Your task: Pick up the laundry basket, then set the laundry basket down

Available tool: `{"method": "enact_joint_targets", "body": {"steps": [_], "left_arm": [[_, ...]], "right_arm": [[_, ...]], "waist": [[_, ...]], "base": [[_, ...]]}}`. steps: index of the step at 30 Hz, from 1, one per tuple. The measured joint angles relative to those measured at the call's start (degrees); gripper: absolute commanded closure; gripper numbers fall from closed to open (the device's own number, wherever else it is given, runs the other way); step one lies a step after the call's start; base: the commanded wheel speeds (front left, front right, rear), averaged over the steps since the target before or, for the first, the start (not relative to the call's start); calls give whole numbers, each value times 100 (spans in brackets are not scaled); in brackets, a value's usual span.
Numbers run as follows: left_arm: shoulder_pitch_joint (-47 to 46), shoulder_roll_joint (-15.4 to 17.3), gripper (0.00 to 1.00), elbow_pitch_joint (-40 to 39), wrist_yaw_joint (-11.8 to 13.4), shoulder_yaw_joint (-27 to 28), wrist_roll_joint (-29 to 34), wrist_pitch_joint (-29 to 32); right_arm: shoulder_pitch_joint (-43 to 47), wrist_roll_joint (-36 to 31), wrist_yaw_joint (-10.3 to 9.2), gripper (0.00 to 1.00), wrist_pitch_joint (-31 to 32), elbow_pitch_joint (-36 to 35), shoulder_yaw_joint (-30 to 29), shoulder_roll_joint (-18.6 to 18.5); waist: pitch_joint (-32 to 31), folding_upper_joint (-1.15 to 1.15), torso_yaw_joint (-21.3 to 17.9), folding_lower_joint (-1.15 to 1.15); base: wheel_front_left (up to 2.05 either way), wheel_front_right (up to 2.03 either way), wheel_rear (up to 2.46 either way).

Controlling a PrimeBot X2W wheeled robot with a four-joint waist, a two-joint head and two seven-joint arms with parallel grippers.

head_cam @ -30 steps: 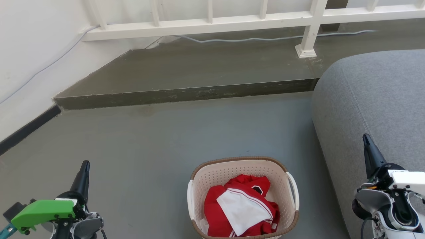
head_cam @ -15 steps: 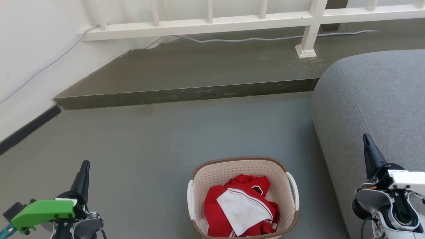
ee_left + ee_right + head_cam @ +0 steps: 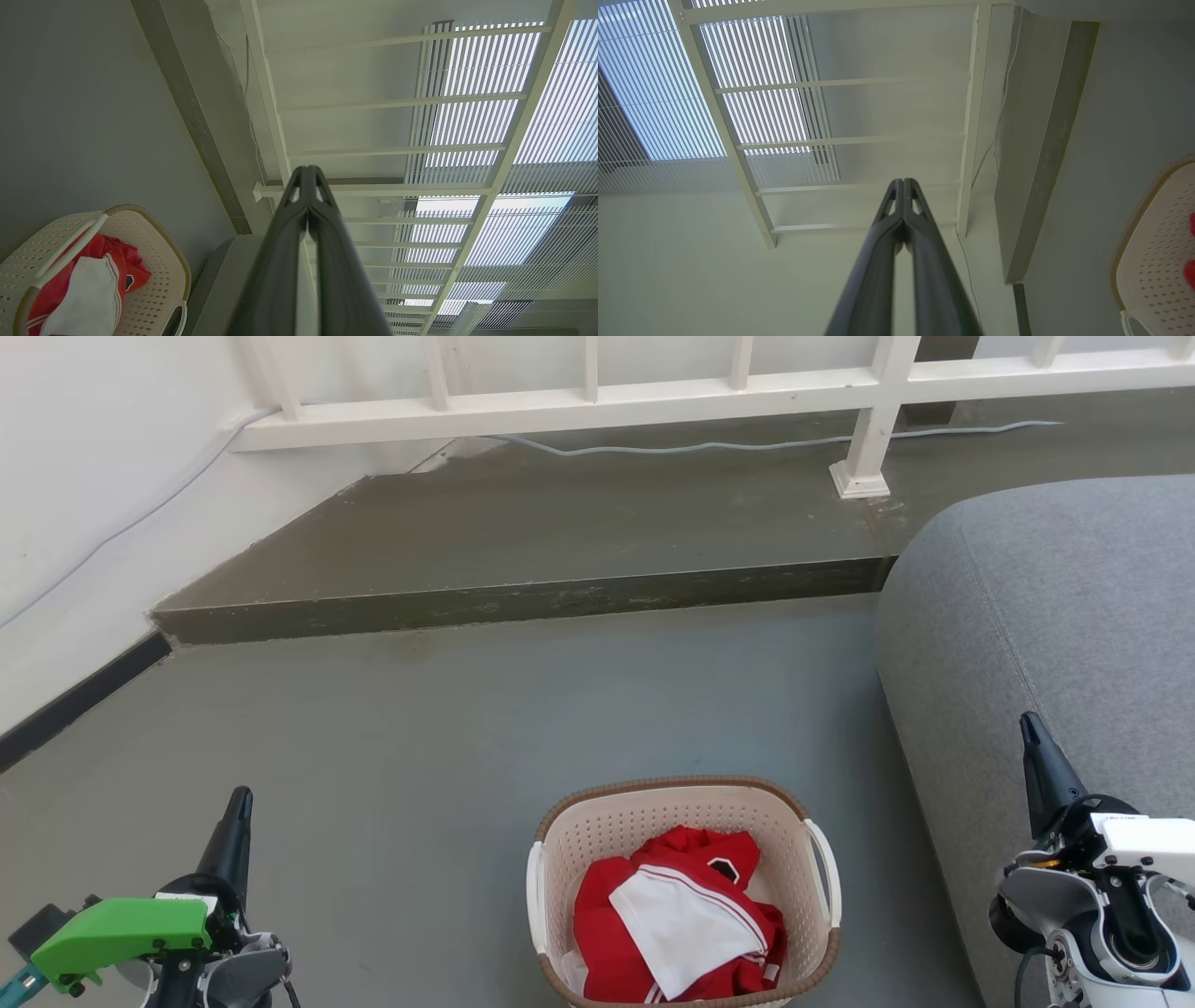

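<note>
Laundry basket [image 3: 674,783] sits just beside the sofa [image 3: 1046,597], untouched. Left gripper [image 3: 242,795] and right gripper [image 3: 1028,721] are both clenched on nothing. The danger is that tight sofa-side handle: the right arm could snag the sofa.

1. No legible text, label, brand, number or sign to report.
2. Small dark emblem [image 3: 724,870] on the red garment [image 3: 607,924] inside the laundry basket [image 3: 672,784]: too small to read.
</note>
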Motion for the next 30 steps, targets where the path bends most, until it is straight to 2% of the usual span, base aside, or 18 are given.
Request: {"method": "enact_joint_targets", "body": {"steps": [17,18,23,30], "left_arm": [[0,0,100,0,-1,0,0,0],[0,0,0,0,-1,0,0,0],[204,-121,0,276,8,-31,1,0],[242,-127,0,247,8,-35,4,-22]], "right_arm": [[0,0,0,100,0,0,0,1],[0,0,0,0,0,0,0,1],[243,0,-25,0,0,269,32,124],[276,5,-25,0,-73,204,130,147]], "waist": [[0,0,0,0],[0,0,0,0],[0,0,0,0],[7,0,3,0]], "base": [[0,0,0],[0,0,0],[0,0,0],[0,0,0]]}}
